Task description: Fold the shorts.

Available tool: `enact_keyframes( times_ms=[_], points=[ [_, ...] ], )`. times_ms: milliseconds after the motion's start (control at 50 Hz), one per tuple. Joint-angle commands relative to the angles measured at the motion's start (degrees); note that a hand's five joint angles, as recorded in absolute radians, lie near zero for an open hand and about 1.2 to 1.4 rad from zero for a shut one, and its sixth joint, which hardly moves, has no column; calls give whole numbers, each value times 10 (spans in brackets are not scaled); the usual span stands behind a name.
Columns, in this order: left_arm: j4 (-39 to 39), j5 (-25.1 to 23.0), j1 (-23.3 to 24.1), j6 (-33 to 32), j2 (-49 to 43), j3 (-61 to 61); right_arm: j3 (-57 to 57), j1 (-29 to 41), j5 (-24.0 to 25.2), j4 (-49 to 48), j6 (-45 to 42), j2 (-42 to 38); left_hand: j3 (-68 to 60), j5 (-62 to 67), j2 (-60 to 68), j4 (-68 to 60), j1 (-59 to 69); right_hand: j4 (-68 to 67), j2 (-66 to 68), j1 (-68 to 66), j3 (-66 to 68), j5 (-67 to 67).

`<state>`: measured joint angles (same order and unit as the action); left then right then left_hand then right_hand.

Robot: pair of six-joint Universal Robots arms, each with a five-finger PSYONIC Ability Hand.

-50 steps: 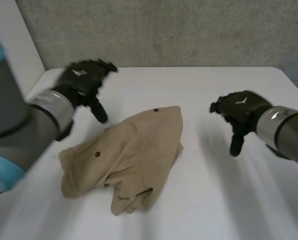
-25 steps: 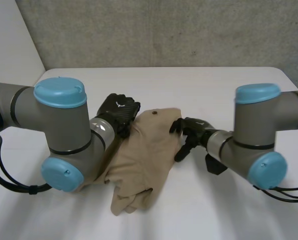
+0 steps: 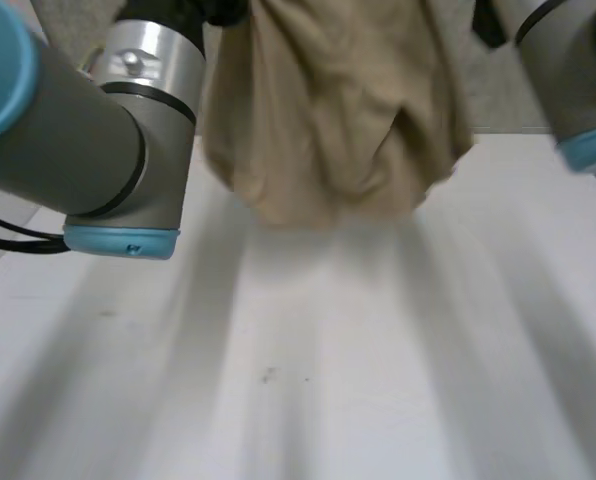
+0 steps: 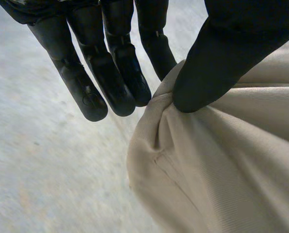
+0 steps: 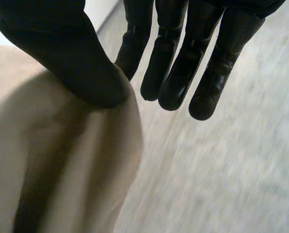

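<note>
Left hand (image 4: pixel 227 48) pinches a fold of the beige shorts (image 4: pixel 222 170) between its thumb and one finger. The other fingers stay straight and free beside the cloth. Right hand (image 5: pixel 67 53) does the same on its side: its thumb presses the shorts (image 5: pixel 62 160) against the nearest finger, and the rest of the fingers are spread and hold nothing.

From the head camera, the shorts (image 3: pixel 328 110) hang in the air at 12 o'clock, above the far part of the white table (image 3: pixel 378 380), and they do not touch it. The left arm (image 3: pixel 88 130) goes up toward 11 o'clock and the right arm (image 3: pixel 578 70) toward 1 o'clock. The cloth is therefore between the two hands, each holding its upper edge on its own side. I cannot tell if these points are the true corners of the waist.

The long axis of the shorts runs straight down from the hands, with the bunched lower end nearest the table. Both hands are equally near the cloth. I think the next move is to lower it toward 6 o'clock, so that the lower end lands first and the cloth lies flat.
</note>
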<state>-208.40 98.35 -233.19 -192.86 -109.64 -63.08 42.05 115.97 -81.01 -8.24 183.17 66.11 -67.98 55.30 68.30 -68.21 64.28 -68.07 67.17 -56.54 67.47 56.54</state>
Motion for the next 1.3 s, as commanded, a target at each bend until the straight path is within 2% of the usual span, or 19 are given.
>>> enact_keyframes(
  times_ms=[20,60,80,260,300,420,460,500,560,580,600,620,740,760,880,1000,1080,1140,1300],
  points=[
    [-28,14,5,70,47,-129,80,-2,64,12,-3,38,-120,147,117,-118,157,-119,128,-235,125,135],
    [-24,14,8,80,51,-166,140,-1,81,34,-10,48,-120,147,117,-118,157,-119,128,-235,125,135],
    [-11,13,16,90,52,-234,156,-1,84,41,-13,48,-120,147,117,-118,157,-119,128,-235,125,135],
    [32,13,26,93,50,-404,347,-2,89,98,-88,32,-120,147,117,-118,157,-119,128,-235,125,135],
    [62,13,41,93,50,-430,404,-2,89,117,-151,12,-120,147,117,-118,157,-119,128,-235,125,135],
    [136,13,67,94,65,-446,453,-4,87,141,-229,2,-78,105,75,-76,115,-119,128,-235,125,135],
    [225,11,73,94,102,-449,472,-4,86,166,-258,14,85,-59,-89,88,-48,-119,128,-235,125,135],
    [260,9,75,93,113,-448,477,-4,88,175,-261,19,162,-135,-165,164,-125,-119,128,-235,125,135],
    [312,7,84,93,138,-444,493,-6,122,206,-265,49,281,-255,-285,284,-244,-119,128,-235,125,135],
    [322,7,85,93,145,-444,495,-8,132,211,-265,53,307,-280,-310,309,-270,-87,96,-202,93,102],
    [329,7,86,92,153,-443,498,-11,144,215,-266,58,332,-305,-335,334,-295,22,-13,-93,-16,-7],
    [335,7,87,91,159,-442,503,-13,162,218,-267,68,360,-334,-364,363,-323,218,-209,103,-212,-203],
    [326,8,74,86,196,-407,513,-30,184,205,-259,123,421,-394,-424,424,-384,280,-271,165,-274,-265],
    [316,8,62,85,197,-389,513,-63,183,185,-258,147,438,-411,-441,440,-401,329,-320,213,-323,-313],
    [262,-12,6,83,182,-326,509,-111,182,139,-225,189,502,-475,-505,504,-465,378,-369,263,-372,-363],
    [220,-78,-7,61,71,-233,501,-152,169,127,-197,197,502,-475,-505,504,-465,494,-485,379,-488,-479],
    [220,-98,-8,39,15,-183,507,-171,166,125,-198,192,505,-479,-508,508,-468,556,-547,441,-550,-541],
    [223,-112,-19,9,-50,-134,508,-173,161,124,-201,184,507,-480,-510,509,-470,571,-562,456,-565,-556],
    [216,-150,-28,-37,-140,-79,501,-182,148,125,-228,145,502,-475,-505,504,-465,581,-572,465,-575,-565]
  ],
)
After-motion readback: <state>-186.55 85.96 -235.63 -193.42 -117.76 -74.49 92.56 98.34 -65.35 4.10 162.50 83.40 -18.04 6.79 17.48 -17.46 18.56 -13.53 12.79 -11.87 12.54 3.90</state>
